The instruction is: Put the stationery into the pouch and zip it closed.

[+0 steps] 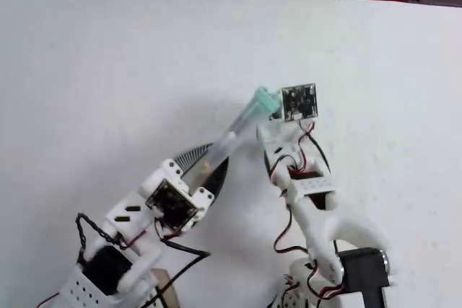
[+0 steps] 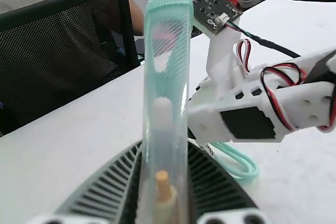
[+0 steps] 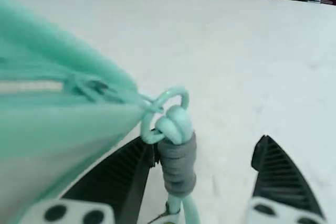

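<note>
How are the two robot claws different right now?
The left gripper is shut on the mint pouch, while the right gripper is open and grips nothing. The left gripper's fingers press the pouch's sides; the right gripper's fingers stand wide apart, with the zipper cord between them, close to one finger. Both have dark ribbed fingers and meet at the same pouch.

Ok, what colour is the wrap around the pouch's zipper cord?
The wrap is grey, on a mint-green cord; the right wrist view shows it best.
</note>
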`<state>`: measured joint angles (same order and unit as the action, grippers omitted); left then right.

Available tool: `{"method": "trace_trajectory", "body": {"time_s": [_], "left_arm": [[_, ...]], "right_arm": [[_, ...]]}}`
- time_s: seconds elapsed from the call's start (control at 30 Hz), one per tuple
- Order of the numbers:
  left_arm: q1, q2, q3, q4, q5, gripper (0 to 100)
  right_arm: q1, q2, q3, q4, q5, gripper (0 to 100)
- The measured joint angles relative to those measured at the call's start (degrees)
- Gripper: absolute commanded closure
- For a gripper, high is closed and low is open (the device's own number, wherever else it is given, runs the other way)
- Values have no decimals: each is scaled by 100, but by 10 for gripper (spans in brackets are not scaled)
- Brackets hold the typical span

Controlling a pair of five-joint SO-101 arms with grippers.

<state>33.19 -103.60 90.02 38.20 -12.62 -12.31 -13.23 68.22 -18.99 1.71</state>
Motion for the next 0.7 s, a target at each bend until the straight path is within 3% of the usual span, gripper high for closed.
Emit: {"method": "trace_trajectory", "body": {"time_s": [0.13,0.2,0.27,0.5,0.6,0.7], "left_arm": [[0,0,0,-9,0,976],[0,0,0,-9,0,976],[-9,0,0,-9,0,976],[0,0,9,-9,-26,976],[9,0,9,-9,-26,976],[9,0,9,-9,-26,976]], "right_arm": [[26,79,-9,0,360,998],[53,79,-9,0,712,949],[70,79,-9,-53,879,988],[598,-712,440,-484,976,981],[571,-1732,765,-44,976,981],[563,-2963,774,1055,976,981]]}}
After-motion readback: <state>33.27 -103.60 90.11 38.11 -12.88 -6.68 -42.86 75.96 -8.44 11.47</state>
